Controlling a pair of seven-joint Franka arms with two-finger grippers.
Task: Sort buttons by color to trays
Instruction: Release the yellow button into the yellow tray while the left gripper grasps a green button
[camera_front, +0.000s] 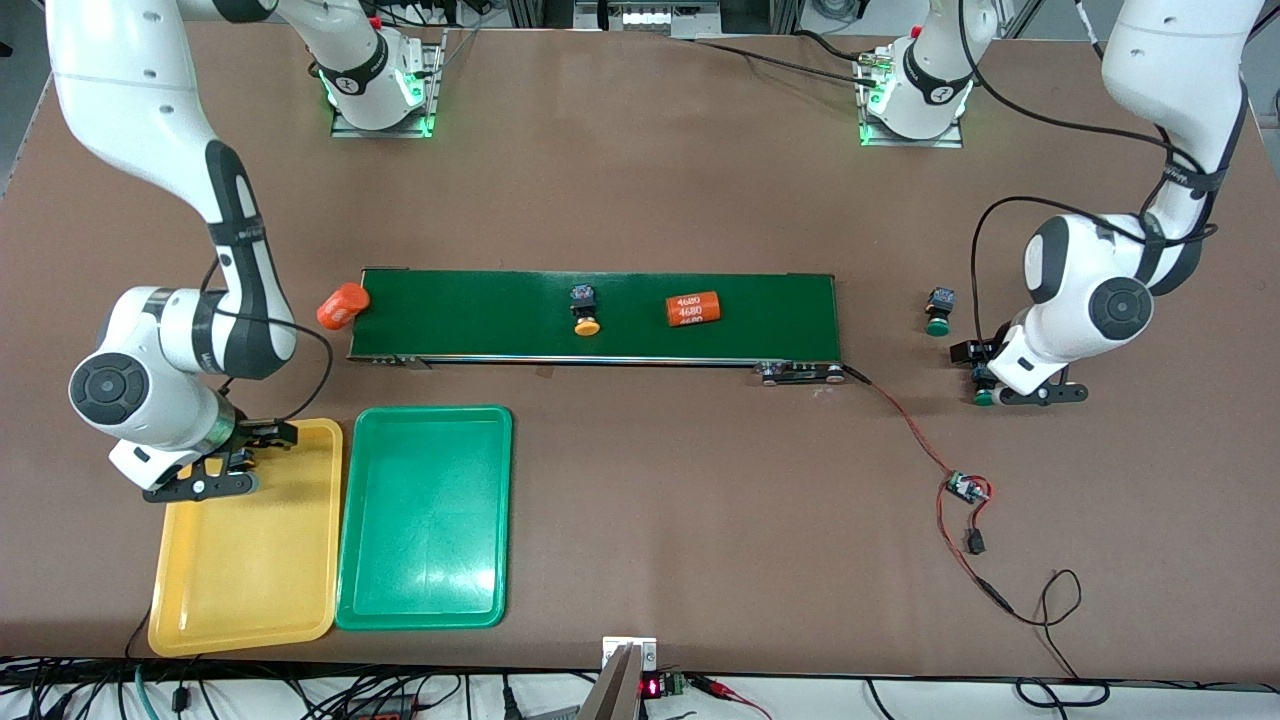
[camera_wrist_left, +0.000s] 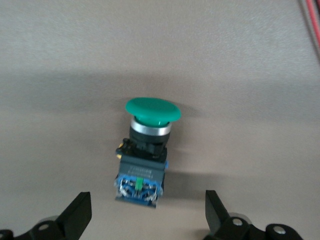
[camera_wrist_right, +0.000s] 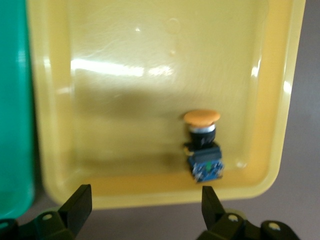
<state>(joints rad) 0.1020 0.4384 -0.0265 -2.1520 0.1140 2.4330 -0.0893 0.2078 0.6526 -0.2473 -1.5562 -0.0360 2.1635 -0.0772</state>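
Note:
My right gripper (camera_front: 222, 472) (camera_wrist_right: 145, 207) is open and empty over the yellow tray's (camera_front: 250, 580) (camera_wrist_right: 125, 100) corner nearest the conveyor. A yellow-capped button (camera_wrist_right: 202, 145) lies on its side in that tray, just past the fingertips. My left gripper (camera_front: 1000, 388) (camera_wrist_left: 147, 215) is open just over a green-capped button (camera_wrist_left: 147, 150) (camera_front: 985, 397) that lies on the table at the left arm's end, its body end between the fingers. A second green button (camera_front: 938, 310) lies farther from the front camera. A second yellow button (camera_front: 585, 310) lies on the belt. The green tray (camera_front: 425, 520) is empty.
The long dark-green conveyor belt (camera_front: 600, 315) crosses the table's middle and carries an orange "4680" cylinder (camera_front: 693, 308). Another orange cylinder (camera_front: 342, 305) lies at the belt's end toward the right arm. A red and black cable with a small board (camera_front: 965, 488) trails from the belt's other end.

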